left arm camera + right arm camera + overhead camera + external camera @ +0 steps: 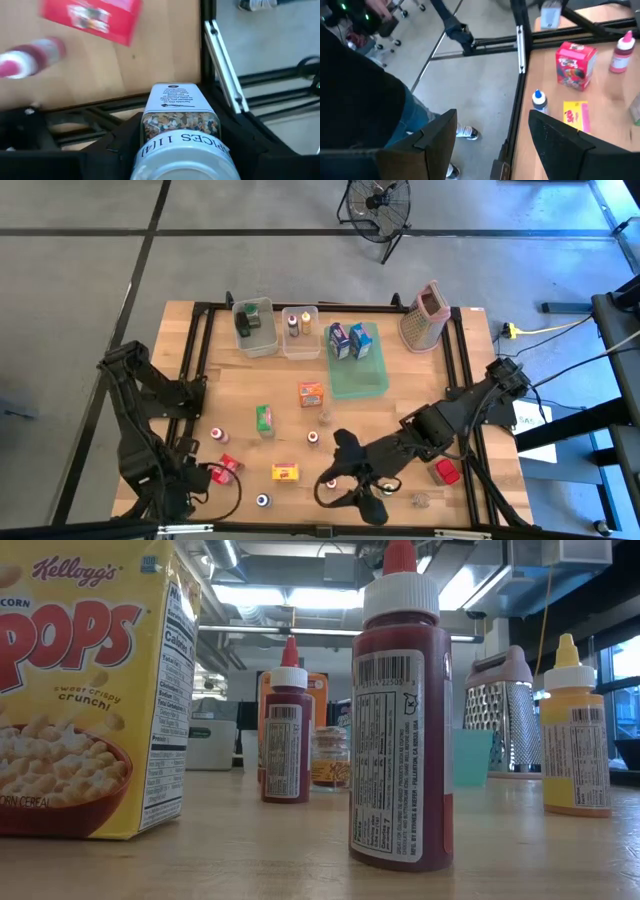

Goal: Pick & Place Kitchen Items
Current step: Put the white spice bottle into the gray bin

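1. Left tool (175, 150), at the near left corner of the wooden plank surface (400, 405), clenched a clear cylindrical spice jar (180, 132) with a paper label.
2. Right tool (492, 145) stood released, empty, over the near edge.
3. Red carton (576, 65) sat on the wood.

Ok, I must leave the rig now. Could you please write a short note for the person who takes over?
Left gripper: shut on a spice jar, at the table's left edge.
Right gripper: open, empty, at the table edge on the arms' side.
Seemingly done: blue cartons on the green tray; a few items in the clear bins.
Left: orange carton, green carton, yellow carton, red carton and small jars, all loose on the table.
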{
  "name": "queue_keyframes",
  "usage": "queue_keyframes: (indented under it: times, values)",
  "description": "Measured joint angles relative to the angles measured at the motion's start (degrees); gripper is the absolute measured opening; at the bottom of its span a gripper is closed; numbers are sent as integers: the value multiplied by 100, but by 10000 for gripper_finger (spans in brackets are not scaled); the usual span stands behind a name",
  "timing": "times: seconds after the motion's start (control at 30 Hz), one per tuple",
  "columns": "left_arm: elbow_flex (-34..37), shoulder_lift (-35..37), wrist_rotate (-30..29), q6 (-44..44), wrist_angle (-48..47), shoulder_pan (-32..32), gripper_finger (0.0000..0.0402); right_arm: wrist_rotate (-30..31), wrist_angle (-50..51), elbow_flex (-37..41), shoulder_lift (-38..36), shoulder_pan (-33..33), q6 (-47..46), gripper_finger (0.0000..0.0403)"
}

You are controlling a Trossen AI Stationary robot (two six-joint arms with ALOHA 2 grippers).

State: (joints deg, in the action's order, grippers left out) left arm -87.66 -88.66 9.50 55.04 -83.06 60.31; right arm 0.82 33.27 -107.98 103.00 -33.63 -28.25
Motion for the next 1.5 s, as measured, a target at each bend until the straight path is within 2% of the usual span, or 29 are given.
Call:
queue_keyframes:
  times: [0.13, 0.37, 0.6, 0.83, 1.0, 1.13, 1.27, 1.5]
  values:
    - [-558, 2, -37, 138, -757, -241, 197, 4, 171, 0, 0, -151, 51, 250]
    - [-835, 89, -265, 64, -736, -844, 197, 18, 665, -2, -100, -420, 211, 250]
    - [-835, 86, -480, -689, -687, -1614, 197, 190, 1190, -2, -135, -555, 219, 250]
    - [-835, 117, -495, -2394, -689, -2752, 197, 751, 1804, -2, -323, -555, 322, 250]
    - [-835, 337, -772, -3978, -691, -3829, 197, 861, 2253, -2, -617, -462, 125, 250]
    - [-835, 565, -1389, -5243, -691, -4915, 197, 1644, 2711, -2, -888, -453, -71, 250]
    - [-835, 687, -1628, -6443, -698, -6178, 197, 2267, 2965, -2, -1128, -315, 56, 250]
    - [-833, 408, -1730, -8288, -583, -8357, 197, 2225, 3320, -2, -1258, 293, 375, 250]
